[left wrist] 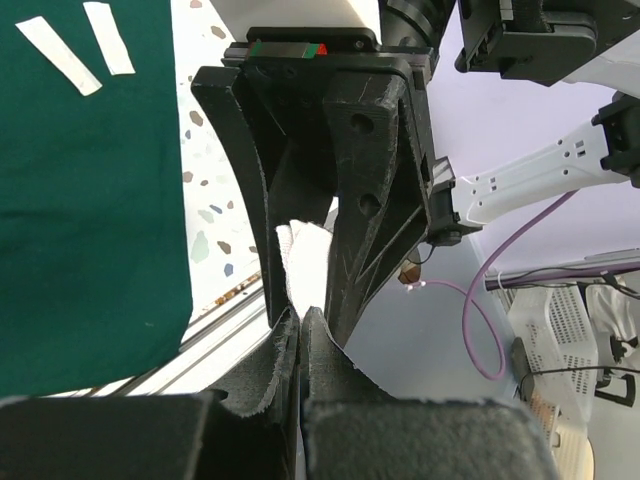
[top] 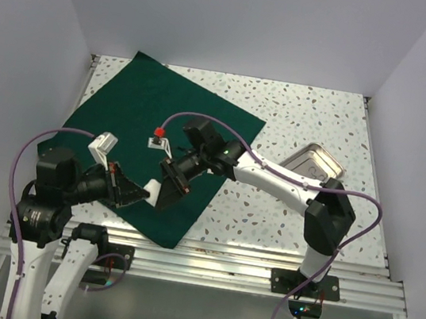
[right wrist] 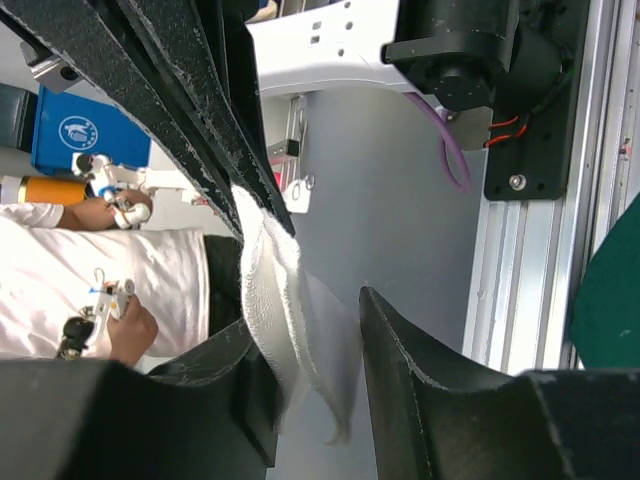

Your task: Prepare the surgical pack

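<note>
The dark green square cloth sheet [top: 148, 110] of the pack is lying flat and unfolded across the upper left and centre of the overhead frame, on the speckled white tabletop [top: 309, 110]; two thin white strips [left wrist: 62, 57] are sitting on it, upper left of the left wrist frame; the shiny rectangular steel tray [top: 313, 160] is sitting off the cloth at centre right. Lower centre-left overhead, both claws are meeting over the lower part of the cloth. The left claw [left wrist: 301, 330] is pinching fully closed on a small white woven gauze pad [right wrist: 262, 270]; the right claw [right wrist: 305, 315] is standing partly open around the same pad, gripping nothing. Handling, as a judgement: the gauze is looking light, limp and fray-prone, so pinch well in from its edge; the cloth is looking soft and floppy, best taken by a corner or hem for folding; the tray is looking stiff and slippery, best taken by the rim.
</note>
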`<state>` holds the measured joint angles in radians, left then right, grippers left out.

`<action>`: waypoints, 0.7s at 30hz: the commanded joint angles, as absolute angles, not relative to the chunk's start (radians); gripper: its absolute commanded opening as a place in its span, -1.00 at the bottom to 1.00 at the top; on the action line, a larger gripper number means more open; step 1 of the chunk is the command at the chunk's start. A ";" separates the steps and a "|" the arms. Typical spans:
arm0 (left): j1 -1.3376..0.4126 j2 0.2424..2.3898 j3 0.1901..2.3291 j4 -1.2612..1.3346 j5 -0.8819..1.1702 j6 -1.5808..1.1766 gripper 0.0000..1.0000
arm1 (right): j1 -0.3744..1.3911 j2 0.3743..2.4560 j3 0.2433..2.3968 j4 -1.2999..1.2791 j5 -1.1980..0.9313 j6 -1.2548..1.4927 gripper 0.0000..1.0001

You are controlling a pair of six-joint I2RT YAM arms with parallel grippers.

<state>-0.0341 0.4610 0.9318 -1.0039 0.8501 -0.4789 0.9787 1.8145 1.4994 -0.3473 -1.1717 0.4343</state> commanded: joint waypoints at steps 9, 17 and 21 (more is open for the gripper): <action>-0.035 0.485 0.965 -1.006 0.881 -0.465 -1.00 | 0.976 1.758 1.488 -0.288 -1.157 0.453 -0.45; -0.035 0.483 0.963 -1.015 0.879 -0.460 -1.00 | 0.969 1.764 1.531 -0.321 -1.177 0.443 -0.30; -0.035 0.489 0.962 -1.014 0.882 -0.454 -1.00 | 0.968 1.764 1.514 -0.321 -1.183 0.439 -1.00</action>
